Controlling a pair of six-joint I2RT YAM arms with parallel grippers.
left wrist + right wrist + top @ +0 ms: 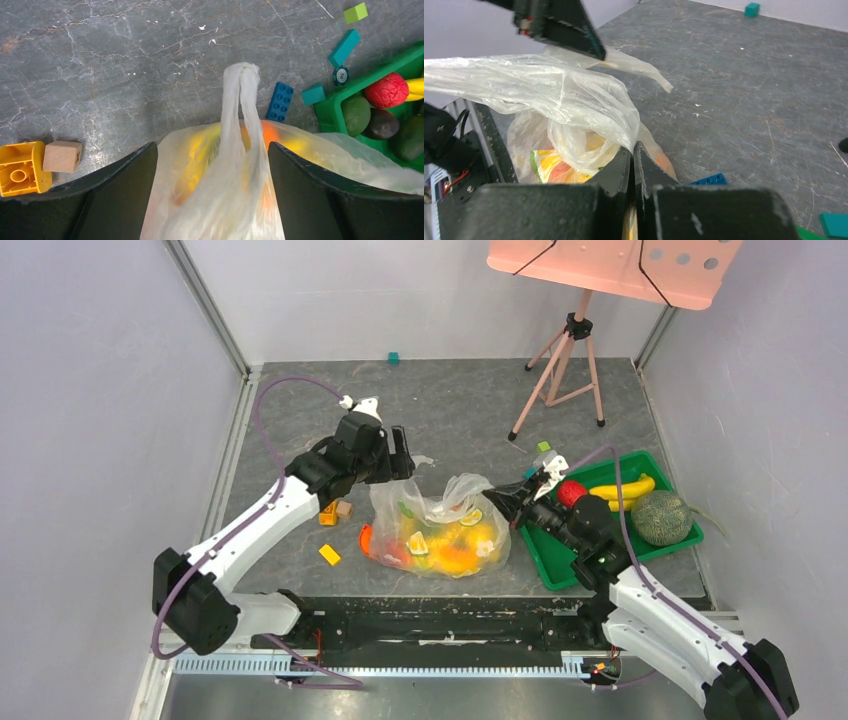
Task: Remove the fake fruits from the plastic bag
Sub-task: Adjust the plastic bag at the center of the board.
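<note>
Grey marbled surface (470, 410) fills the frame, and at its centre the plastic bag (440, 502) lies slumped with the fake fruits (450, 545) inside, yellow and orange showing through the film. The right hand (633, 155) is pinched tight on a fold of the bag's mouth at centre right, seemingly to anchor it. The left hand (400, 458) stands wide, its jaws either side of the twisted handle loop (242, 95) without gripping, likely placed to take that side and spread the opening.
</note>
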